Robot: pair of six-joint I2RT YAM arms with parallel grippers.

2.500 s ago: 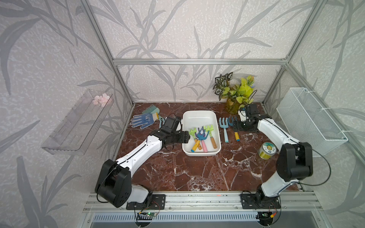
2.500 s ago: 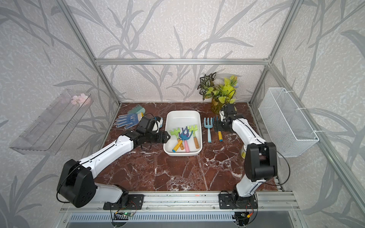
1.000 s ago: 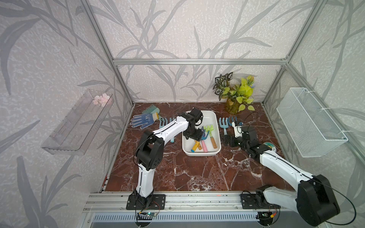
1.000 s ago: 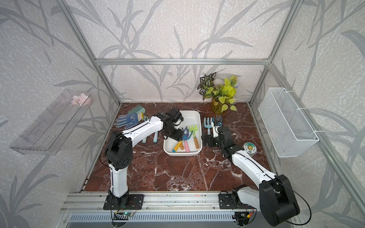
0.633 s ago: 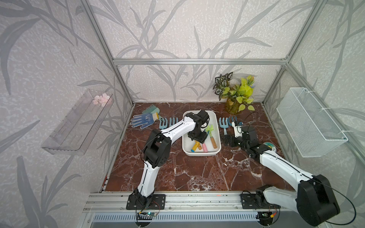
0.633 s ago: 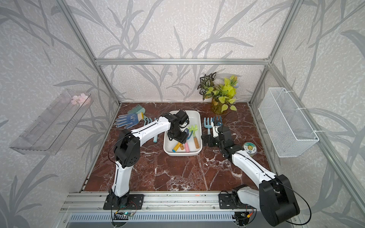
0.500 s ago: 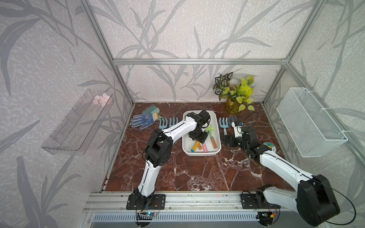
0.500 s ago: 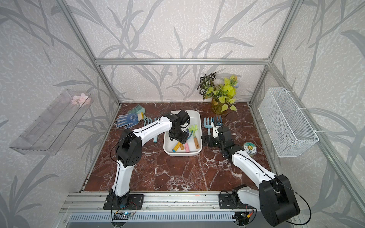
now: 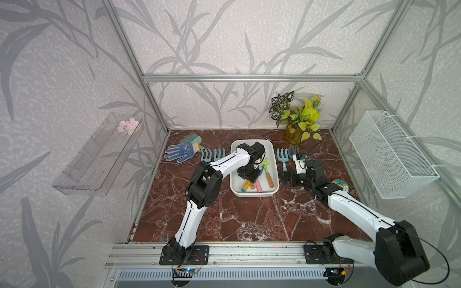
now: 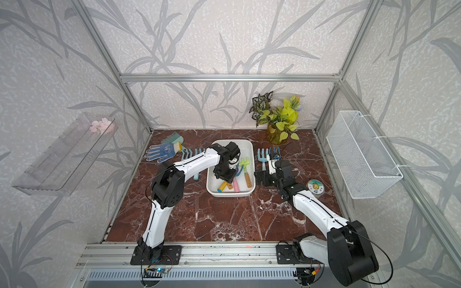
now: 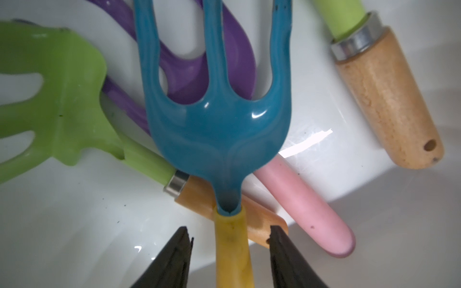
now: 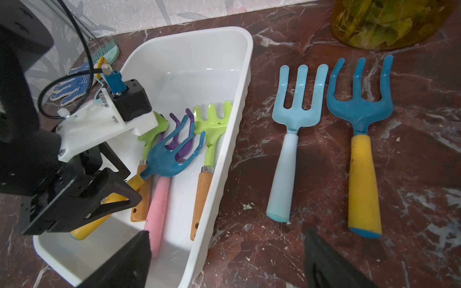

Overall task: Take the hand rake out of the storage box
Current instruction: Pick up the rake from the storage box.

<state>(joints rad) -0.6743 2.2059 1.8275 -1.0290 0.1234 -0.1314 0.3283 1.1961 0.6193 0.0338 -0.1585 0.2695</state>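
At mid-frame the left gripper (image 11: 229, 232) stands with jaws apart astride the yellow handle of the teal hand rake (image 11: 217, 132) in the storage box (image 9: 254, 194), seemingly not yet touching, so it should close squarely and lift straight, clear of the pink-handled tool (image 11: 299, 204) beneath.

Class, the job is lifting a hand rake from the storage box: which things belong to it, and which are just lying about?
Job: storage box, blue rake inside it, left end effector.
Lying about: glove, plant, wire basket.
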